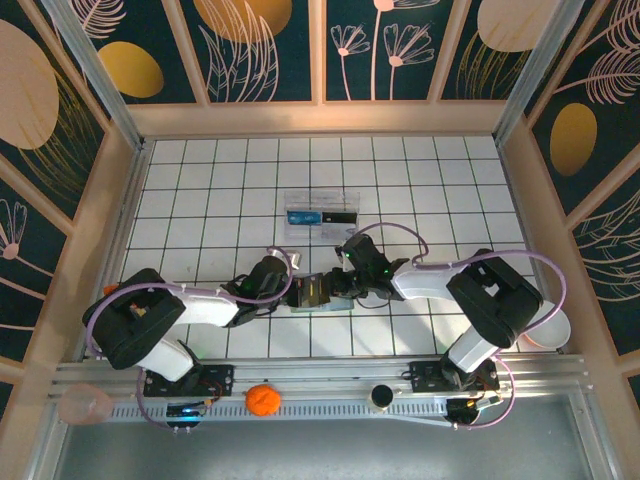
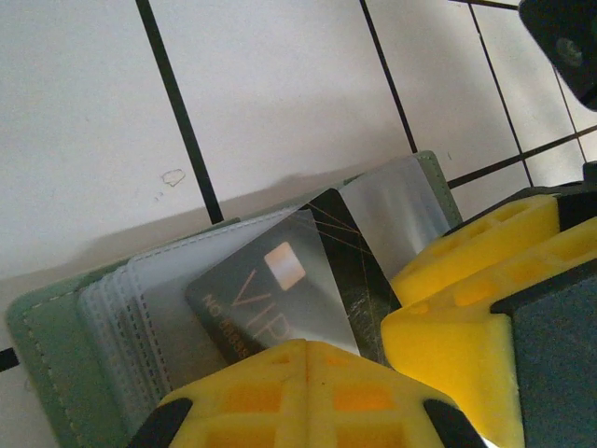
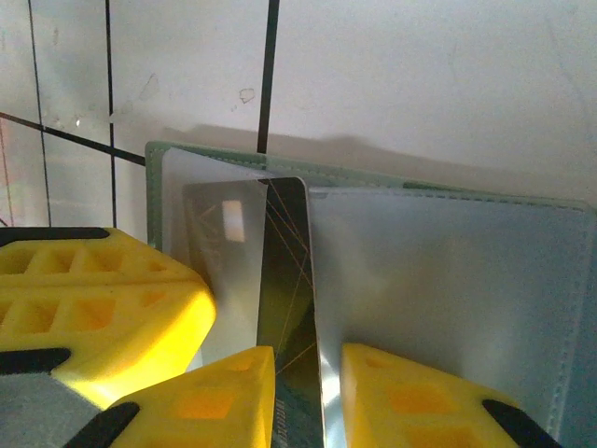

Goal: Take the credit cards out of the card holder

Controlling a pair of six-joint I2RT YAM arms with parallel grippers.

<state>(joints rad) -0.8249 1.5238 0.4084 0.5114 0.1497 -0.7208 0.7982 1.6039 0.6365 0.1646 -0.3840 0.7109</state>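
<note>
White tiled table [image 1: 200, 180], with the card holder [image 1: 316, 294] lying open between my two claws, a little nearer than the middle.
I see the left gripper [image 2: 303, 353] clenched, fingertips pressed together, on the left half of the holder. At the right half, the right gripper [image 3: 308, 397] has one finger on each side of a dark card [image 3: 284, 271] that sticks out of a clear sleeve. Whether the fingers really pinch it, I cannot tell.

The card holder [image 3: 448, 271] lies open on the counter [image 3: 420, 56] between the left hand [image 2: 303, 373] and right hand [image 3: 303, 411]; a card [image 3: 284, 280] in it stands between the right hand's fingers.
</note>
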